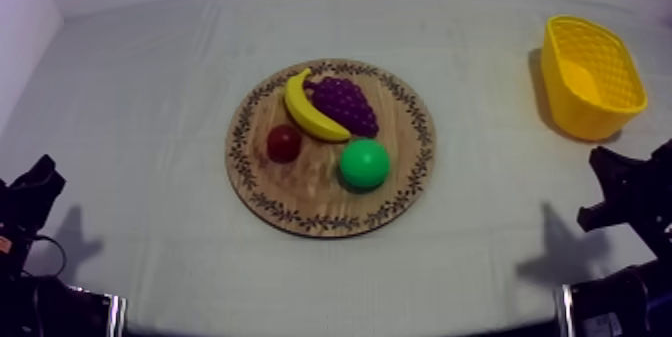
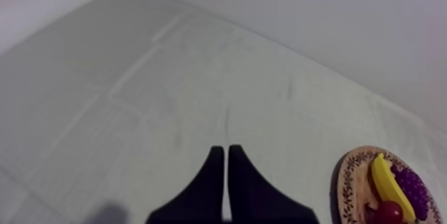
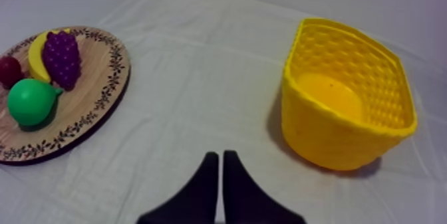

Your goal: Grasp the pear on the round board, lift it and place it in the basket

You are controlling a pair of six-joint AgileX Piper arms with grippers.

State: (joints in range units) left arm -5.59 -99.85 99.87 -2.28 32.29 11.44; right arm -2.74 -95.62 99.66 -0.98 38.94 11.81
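The pear (image 1: pixel 363 164) sits toward the near right edge of the wooden board (image 1: pixel 300 219), so the right gripper (image 3: pixel 221 155), pressed together like the left gripper (image 2: pixel 221 150), should spread wide and drop over it before heading for the yellow basket (image 1: pixel 560 96) by the far right corner of the table (image 1: pixel 150 111).

Soft, rather dim light from above, faintly violet, lies evenly on the cloth (image 1: pixel 150 111), casting pale shadows beside the yellow basket (image 1: pixel 592 76), the pear (image 1: pixel 364 163), the left arm (image 1: pixel 32 189) and the right arm (image 1: pixel 635 196).
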